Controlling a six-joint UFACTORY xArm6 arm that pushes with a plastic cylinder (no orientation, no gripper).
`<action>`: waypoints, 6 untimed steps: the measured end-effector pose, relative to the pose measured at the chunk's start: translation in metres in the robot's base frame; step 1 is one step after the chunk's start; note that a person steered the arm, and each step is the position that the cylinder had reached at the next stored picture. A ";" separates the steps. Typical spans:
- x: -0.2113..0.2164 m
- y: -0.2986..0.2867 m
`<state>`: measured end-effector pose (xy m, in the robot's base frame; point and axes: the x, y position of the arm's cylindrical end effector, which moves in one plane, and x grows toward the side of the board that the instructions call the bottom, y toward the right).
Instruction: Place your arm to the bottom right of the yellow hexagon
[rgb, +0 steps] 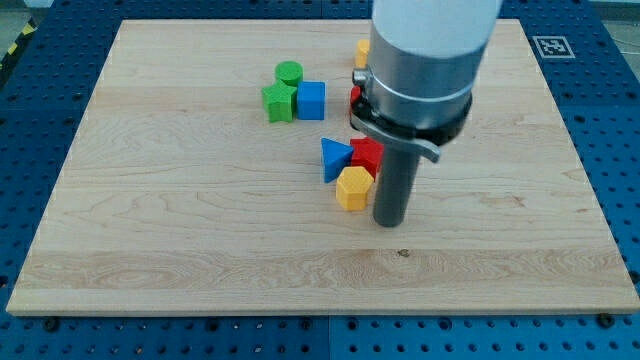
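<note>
The yellow hexagon (352, 188) lies near the middle of the wooden board (200, 240). My tip (388, 221) rests on the board just to the hexagon's right and slightly below it, close to its side; contact cannot be told. A blue triangle (334, 157) and a red block (367, 154) sit directly above the hexagon, touching it.
A green cylinder (289, 72), a green block (279, 102) and a blue cube (311, 100) cluster at the upper middle. A yellow block (361, 53) and a red block (354, 98) peek out beside the arm's body, mostly hidden.
</note>
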<state>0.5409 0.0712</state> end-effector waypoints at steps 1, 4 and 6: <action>0.030 0.009; 0.031 0.000; -0.008 -0.015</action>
